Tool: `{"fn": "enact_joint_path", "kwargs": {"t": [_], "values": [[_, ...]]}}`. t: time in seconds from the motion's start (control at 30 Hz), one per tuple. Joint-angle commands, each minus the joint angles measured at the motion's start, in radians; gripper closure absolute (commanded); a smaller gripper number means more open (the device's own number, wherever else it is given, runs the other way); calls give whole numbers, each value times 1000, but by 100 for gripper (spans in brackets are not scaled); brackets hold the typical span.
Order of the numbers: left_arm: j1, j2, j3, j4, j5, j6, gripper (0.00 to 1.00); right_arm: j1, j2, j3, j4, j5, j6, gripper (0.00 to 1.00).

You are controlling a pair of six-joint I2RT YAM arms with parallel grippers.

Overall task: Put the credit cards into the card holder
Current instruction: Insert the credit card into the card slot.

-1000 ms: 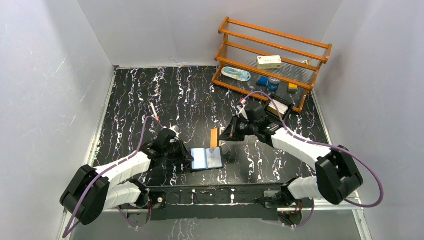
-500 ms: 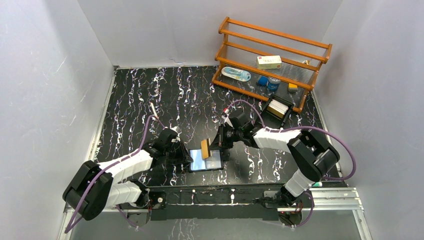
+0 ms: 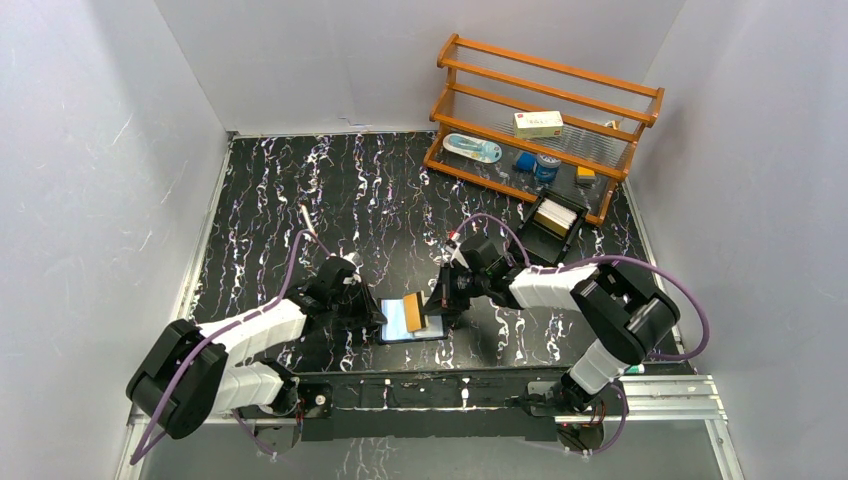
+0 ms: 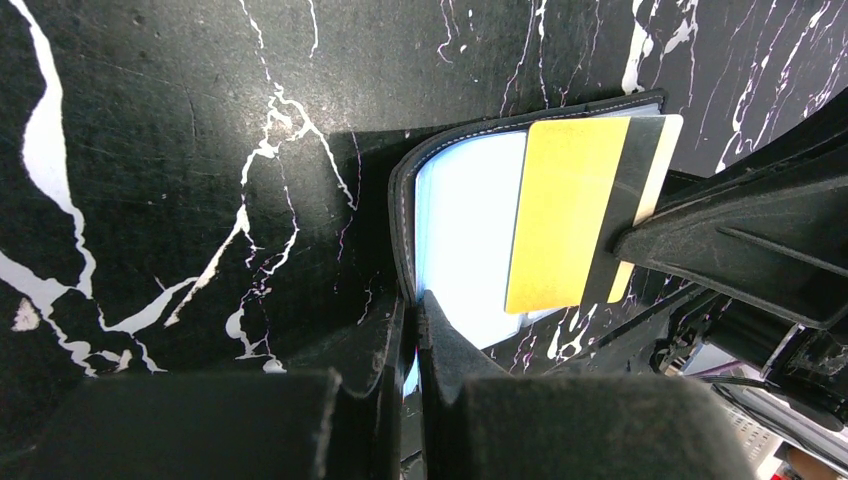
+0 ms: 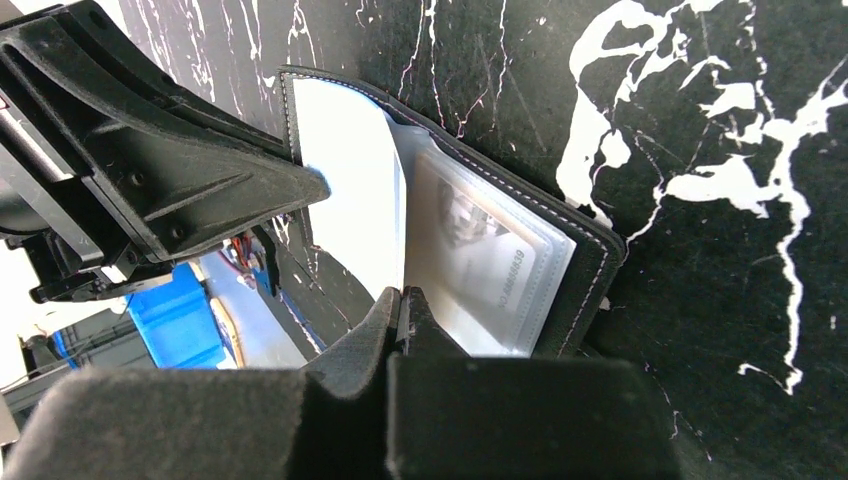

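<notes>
Two arms meet over the open card holder [image 3: 398, 322], low centre on the black marbled worktop [image 3: 300, 190]. Back right stands a wooden rack [image 3: 438, 105] w/ small odds on its shelves. Just in front of it is a black open box [image 3: 534, 222] w/ what look like pale cards [image 3: 560, 214] inside, too small to count. The holder lies flat, pockets up. The left claw [image 4: 413, 310] is pinched narrow on the holder's rim, pinning it. The right claw [image 3: 432, 303] is clamped on a tan-yellow card [image 4: 560, 210] w/ a dark stripe, tilted over the holder's pale-blue leaf, one edge near the pockets. A clear sleeve prob. already holds a printed card [image 5: 495, 265], though glare makes that hard to confirm. The card looks light, stiff and slick, so grip it by one short edge, leading edge free. The holder looks soft and floppy, apt to skid or fold shut, so take it by the rim.
</notes>
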Motion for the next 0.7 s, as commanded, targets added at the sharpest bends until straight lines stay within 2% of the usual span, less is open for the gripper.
{"fn": "enact_joint_path", "kwargs": {"t": [0.0,0.27,0.53,0.67], "values": [[6,20,-17,-34,-27,23,100,3,-52,-5,-28,44,-50,100],[6,17,-18,-38,-30,39,100,4,-156,-73,-11,73,-29,100],[6,47,-15,-31,-26,44,100,3,-17,-120,239,-79,86,100],[5,37,-18,-39,-42,43,100,3,-14,-145,292,-84,95,100]]}}
